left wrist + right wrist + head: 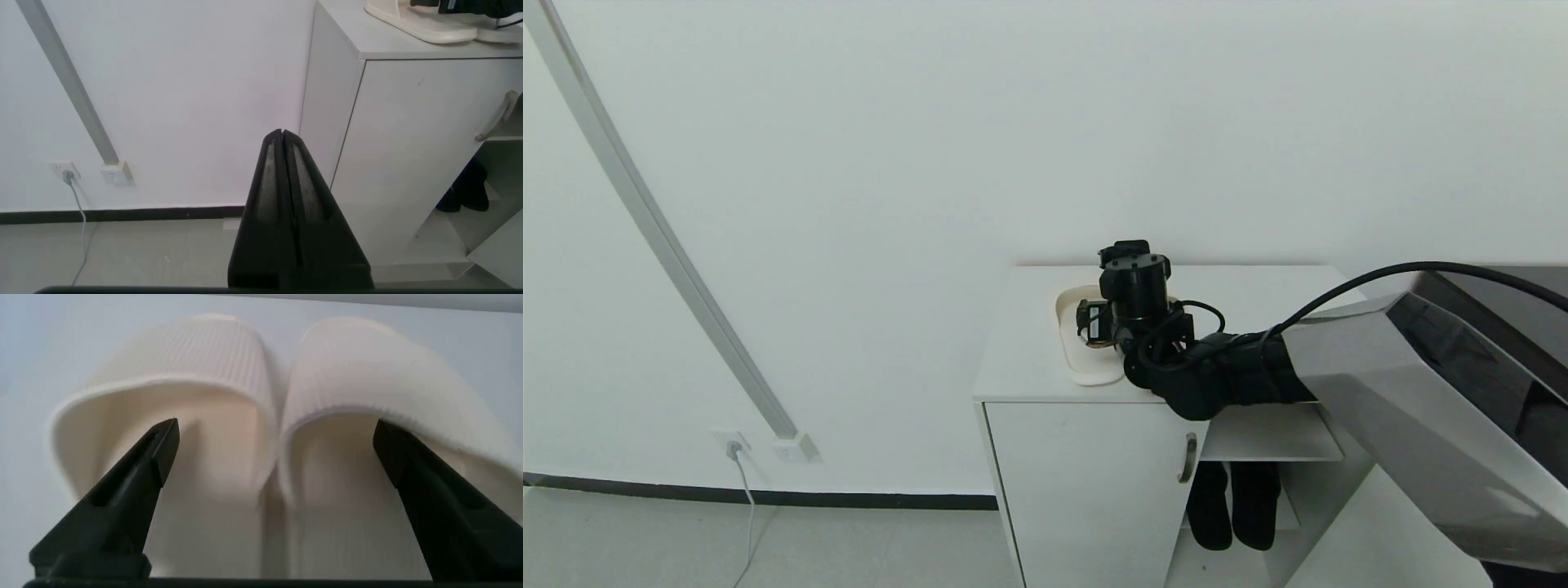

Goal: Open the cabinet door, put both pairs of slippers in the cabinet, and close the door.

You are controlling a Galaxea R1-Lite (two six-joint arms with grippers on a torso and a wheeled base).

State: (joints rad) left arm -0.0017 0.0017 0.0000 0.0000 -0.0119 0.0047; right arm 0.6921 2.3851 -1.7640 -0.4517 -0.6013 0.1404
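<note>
The right gripper (276,433) hangs with fingers spread wide, one at each opening of the white slippers (245,384) lying side by side on the cabinet (1025,351) top, while black slippers (1232,506) stand inside its open right half and the left gripper (283,139), pressed closed on nothing, sits low beside it.

cream slippers (245,384): ribbed pattern across the straps. black slippers (1232,506): solid black. cabinet (1086,490) white, handle (1190,457) silver-grey. wall (1045,122) white, conduit (654,220) grey.
</note>
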